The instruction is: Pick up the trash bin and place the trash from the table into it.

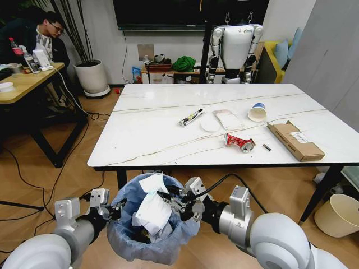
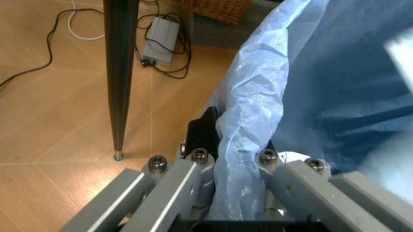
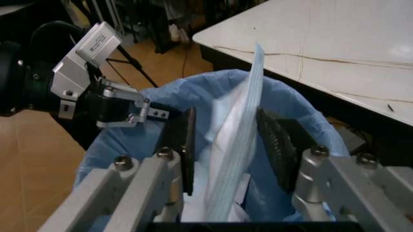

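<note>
**Bin gripped at its left side, litter still spread on the counter**

The left gripper [image 2: 235,169] is seen clenched on the rim of the trash bin [image 1: 147,235], a fold of the light blue liner being pinched between its fingers [image 2: 193,188]. The right gripper [image 3: 226,145] is placed at the opposite rim; a thin upright piece of white paper stands between its dark pads, which are set somewhat apart, letting the paper go into the bin. The bin is held just in front of the near edge of the counter [image 1: 146,145], toward its left corner and with its rim above the counter top. White crumpled paper [image 1: 152,210] is already lying inside. The pick-up is judged done and part of the trash binned. Still left on the counter are a small tube [image 1: 190,117], a flat white wrapper [image 1: 228,119], a crushed red can [image 1: 239,142], a paper cup [image 1: 257,112] and a cardboard box [image 1: 295,140] at the right edge. The liner looks crinkly, loose and thin, bulging over the rim.
</note>
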`<state>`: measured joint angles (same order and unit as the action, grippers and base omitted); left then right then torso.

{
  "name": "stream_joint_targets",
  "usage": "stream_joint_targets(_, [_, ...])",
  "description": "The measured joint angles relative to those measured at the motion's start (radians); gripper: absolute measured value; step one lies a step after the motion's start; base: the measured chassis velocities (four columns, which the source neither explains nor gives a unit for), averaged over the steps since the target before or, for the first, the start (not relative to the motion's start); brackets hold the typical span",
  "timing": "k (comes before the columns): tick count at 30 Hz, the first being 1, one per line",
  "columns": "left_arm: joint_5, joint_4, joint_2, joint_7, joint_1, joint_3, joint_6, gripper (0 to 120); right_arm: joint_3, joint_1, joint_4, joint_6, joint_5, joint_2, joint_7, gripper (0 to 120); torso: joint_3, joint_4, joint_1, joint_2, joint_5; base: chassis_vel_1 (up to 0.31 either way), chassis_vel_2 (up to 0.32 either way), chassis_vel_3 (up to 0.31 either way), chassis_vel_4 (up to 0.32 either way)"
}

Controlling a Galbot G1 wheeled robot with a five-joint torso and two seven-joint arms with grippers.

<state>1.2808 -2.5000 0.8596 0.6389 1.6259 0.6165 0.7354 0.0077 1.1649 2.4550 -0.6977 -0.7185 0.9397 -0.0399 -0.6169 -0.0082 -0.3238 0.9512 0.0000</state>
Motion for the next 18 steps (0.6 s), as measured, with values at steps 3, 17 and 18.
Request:
stream_joint_targets(3, [0.0, 0.0, 0.006, 0.0, -0.001, -0.003, 0.0, 3, -0.009, -0.002, -0.008, 0.001, 0.008, 0.002, 0.0, 50, 0.0, 0.0, 0.0, 0.0, 0.0, 0.0, 0.0, 0.0, 0.0])
stream_joint_targets(17, [-0.003, 0.0, 0.009, -0.004, 0.003, -0.001, 0.0, 3, 0.124, -0.027, 0.005, 0.009, -0.074, 0.011, -0.021, 98, 0.0, 0.0, 0.0, 0.0, 0.0002, 0.0, 0.0, 0.0, 0.0])
stream_joint_targets(18, [-0.003, 0.0, 0.011, -0.005, 0.005, 0.001, 0.0, 3, 0.169, -0.04, 0.006, 0.01, -0.104, 0.004, -0.029, 100, 0.0, 0.0, 0.0, 0.0, 0.0001, 0.0, 0.0, 0.0, 0.0])
